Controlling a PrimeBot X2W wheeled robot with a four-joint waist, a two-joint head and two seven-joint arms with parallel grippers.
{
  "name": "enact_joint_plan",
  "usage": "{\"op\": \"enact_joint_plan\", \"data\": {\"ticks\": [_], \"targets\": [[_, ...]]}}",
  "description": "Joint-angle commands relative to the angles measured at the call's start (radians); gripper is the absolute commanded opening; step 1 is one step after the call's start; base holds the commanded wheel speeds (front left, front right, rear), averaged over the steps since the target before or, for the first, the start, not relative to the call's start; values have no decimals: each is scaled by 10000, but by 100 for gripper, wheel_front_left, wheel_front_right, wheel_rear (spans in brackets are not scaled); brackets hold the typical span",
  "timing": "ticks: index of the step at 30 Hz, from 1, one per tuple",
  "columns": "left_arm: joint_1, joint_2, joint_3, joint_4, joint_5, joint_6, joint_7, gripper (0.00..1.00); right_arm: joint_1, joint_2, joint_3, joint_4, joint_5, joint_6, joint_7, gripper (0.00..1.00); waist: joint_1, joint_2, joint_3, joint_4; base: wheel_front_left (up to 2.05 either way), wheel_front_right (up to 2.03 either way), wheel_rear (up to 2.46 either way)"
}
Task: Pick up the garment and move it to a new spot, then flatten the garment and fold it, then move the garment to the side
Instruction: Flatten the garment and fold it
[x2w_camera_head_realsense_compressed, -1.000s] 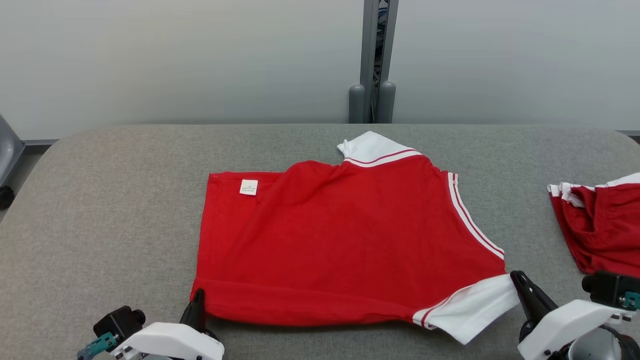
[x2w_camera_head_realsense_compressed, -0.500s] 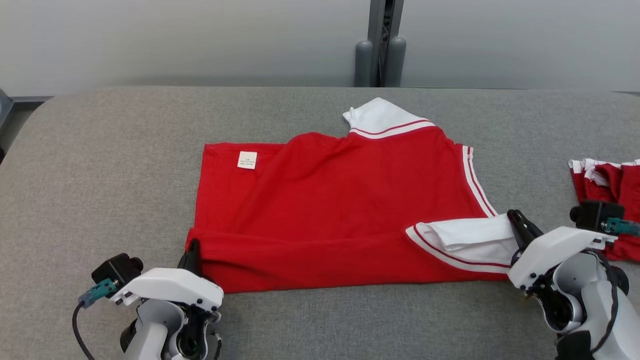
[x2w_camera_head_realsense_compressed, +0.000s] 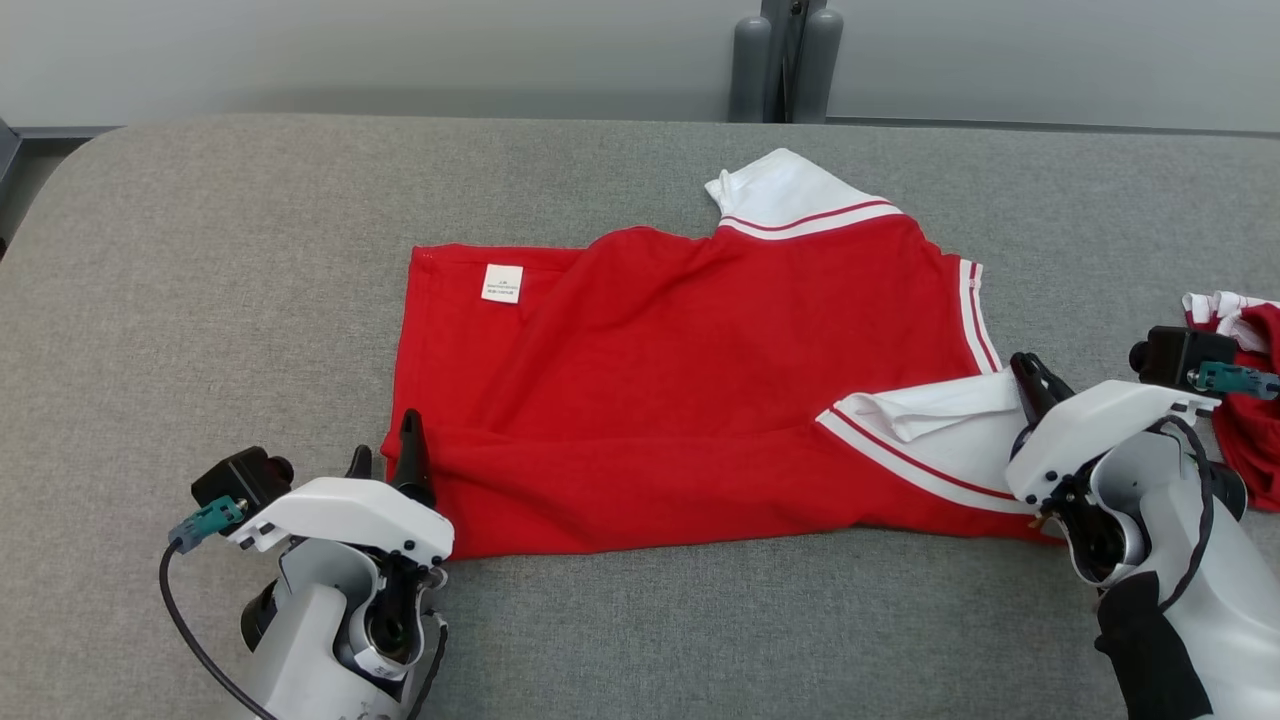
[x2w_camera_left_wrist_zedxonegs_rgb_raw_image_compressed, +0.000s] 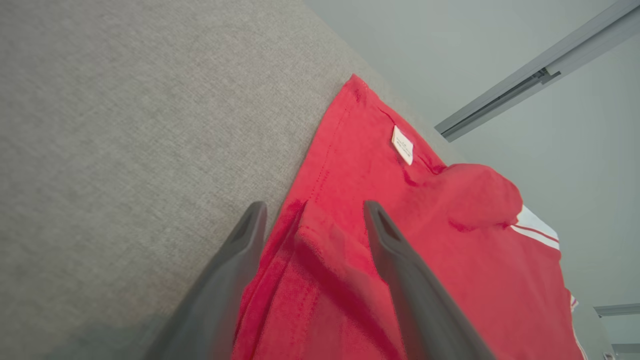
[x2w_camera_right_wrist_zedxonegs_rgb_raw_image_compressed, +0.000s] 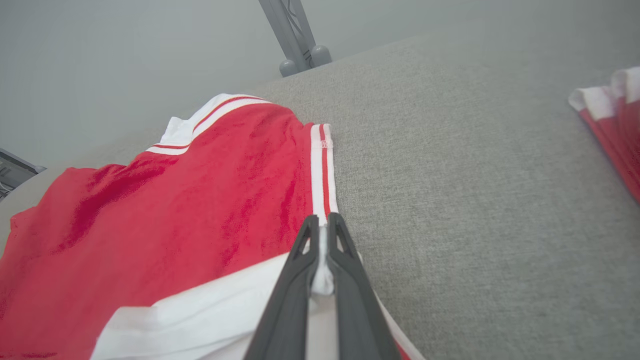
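- Near the table's far edge, the red short-sleeved shirt with white striped sleeves (x2w_camera_head_realsense_compressed: 700, 380) lies mid-table, its near hem turned over.
- The dark-fingered left gripper (x2w_camera_head_realsense_compressed: 385, 462) has its jaws spread astride the folded hem corner.
- The matching right gripper (x2w_camera_head_realsense_compressed: 1027, 368) pinches the white sleeve (x2w_camera_head_realsense_compressed: 960, 450).
- The sleeve should probably be carried inward, low and level, and laid flat before release.
- The grey woven table top (x2w_camera_head_realsense_compressed: 200, 250) carries another red-and-white garment (x2w_camera_head_realsense_compressed: 1255, 440) at its right edge.
- A pale wall and a grey metal post (x2w_camera_head_realsense_compressed: 790, 60) stand behind the far edge.

Spare red garment (x2w_camera_head_realsense_compressed: 1252, 445), grey table (x2w_camera_head_realsense_compressed: 200, 250)

The white label (x2w_camera_head_realsense_compressed: 501, 283) on the garment (x2w_camera_head_realsense_compressed: 690, 390) bears print too small to read.
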Motion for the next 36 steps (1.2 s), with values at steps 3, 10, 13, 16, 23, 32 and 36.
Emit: {"op": "enact_joint_plan", "data": {"ticks": [3, 10, 13, 16, 23, 32, 36], "targets": [[-216, 138, -76, -26, 158, -104, -131, 100, -336, -90, 81, 239, 98, 3, -465, 100, 1, -1, 2, 4, 0, 0, 0], [224, 373, -121, -440, 239, -191, -256, 100, -802, -251, 69, 518, 347, 3, -1969, 100, 1, -1, -69, 2, 0, 0, 0], [670, 464, -46, -798, 128, -220, -310, 100, -619, -400, 150, 388, 690, 3, -2380, 100, 1, -1, -141, 12, 0, 0, 0], [1292, 502, 28, -1230, 10, -175, -327, 100, -148, -551, 286, 121, 1075, 3, -2659, 100, 1, -1, -227, 12, 0, 0, 0], [2874, 462, 168, -2378, -380, 139, -163, 100, 1611, -685, 582, -1000, 2023, 3, -2930, 100, 1, -1, -504, -60, 0, 0, 0], [3772, 310, 107, -3335, -1008, 488, 507, 100, 3801, -363, 956, -2628, 2948, 3, -2117, 100, 1, -1, -675, -200, 0, 0, 0], [3692, 251, 176, -3315, -1257, 567, 632, 100, 4301, -164, 884, -3096, 3246, 3, -1646, 100, 1, -1, -626, -316, 0, 0, 0]]}}
